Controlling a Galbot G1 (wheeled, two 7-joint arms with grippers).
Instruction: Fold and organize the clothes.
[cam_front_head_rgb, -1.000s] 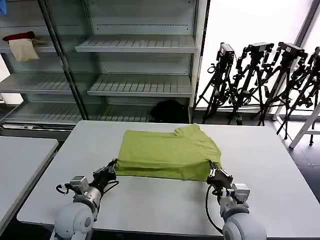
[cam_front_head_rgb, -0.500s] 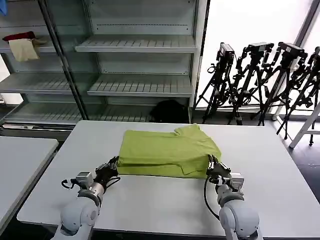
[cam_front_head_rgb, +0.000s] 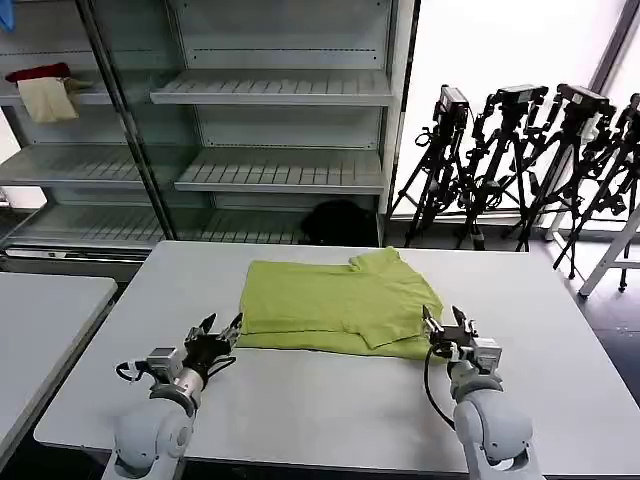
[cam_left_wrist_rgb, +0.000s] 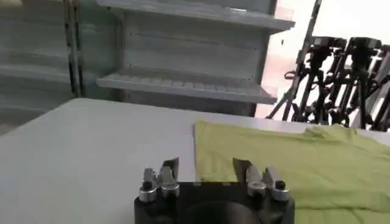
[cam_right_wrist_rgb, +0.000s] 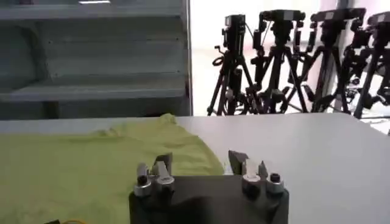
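Shelves (cam_front_head_rgb: 270, 90) stand behind the table (cam_front_head_rgb: 560, 330), with a red cloth (cam_front_head_rgb: 38, 72) and cream cloth (cam_front_head_rgb: 46, 100) on the far-left shelf and tripods (cam_front_head_rgb: 520, 160) to the right. Nothing lies between grippers and shirt (cam_front_head_rgb: 335, 305), which lies folded at the table's middle. Left gripper (cam_front_head_rgb: 222, 327) sits open just off its near-left corner; right gripper (cam_front_head_rgb: 446, 320) sits open at its near-right corner.
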